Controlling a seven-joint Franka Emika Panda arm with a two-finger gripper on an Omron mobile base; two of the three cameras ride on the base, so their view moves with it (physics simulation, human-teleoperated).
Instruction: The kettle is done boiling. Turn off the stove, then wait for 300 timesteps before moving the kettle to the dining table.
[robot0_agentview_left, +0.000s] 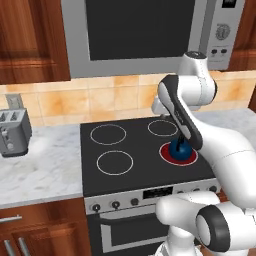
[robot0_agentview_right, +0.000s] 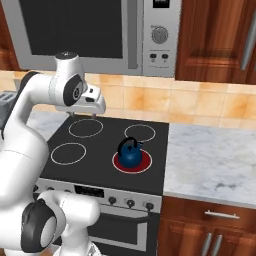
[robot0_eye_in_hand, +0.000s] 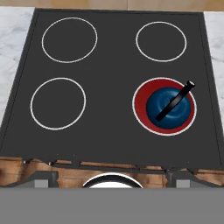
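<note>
The small squat dark-blue kettle (robot0_agentview_right: 130, 153) with a thin black arched handle sits upright on the front-right burner of the black glass cooktop stove (robot0_agentview_right: 100, 165); that burner ring (robot0_eye_in_hand: 142, 105) glows red under it, while the other three white rings are dark. In the hand view the kettle (robot0_eye_in_hand: 170, 108) is seen from above, its handle running diagonally across the lid, off to the right of centre. In the left base view the kettle (robot0_agentview_left: 181, 148) is partly hidden behind the white arm's forearm. The two-finger gripper (robot0_agentview_right: 82, 116) hangs high near the front of the stove, about midway between left and right, well apart from the kettle and touching nothing. Its jaws stand wide, with nothing between them. A row of black knobs (robot0_agentview_right: 130, 203) runs along the stainless front panel, above the oven door. A grey microwave (robot0_agentview_left: 145, 32) is mounted above the stove against wooden cabinets. A silver toaster (robot0_agentview_left: 13, 131) stands on the white-grey marble counter (robot0_agentview_left: 40, 170) left of the stove. Marble counter also continues to the right of the stove.
</note>
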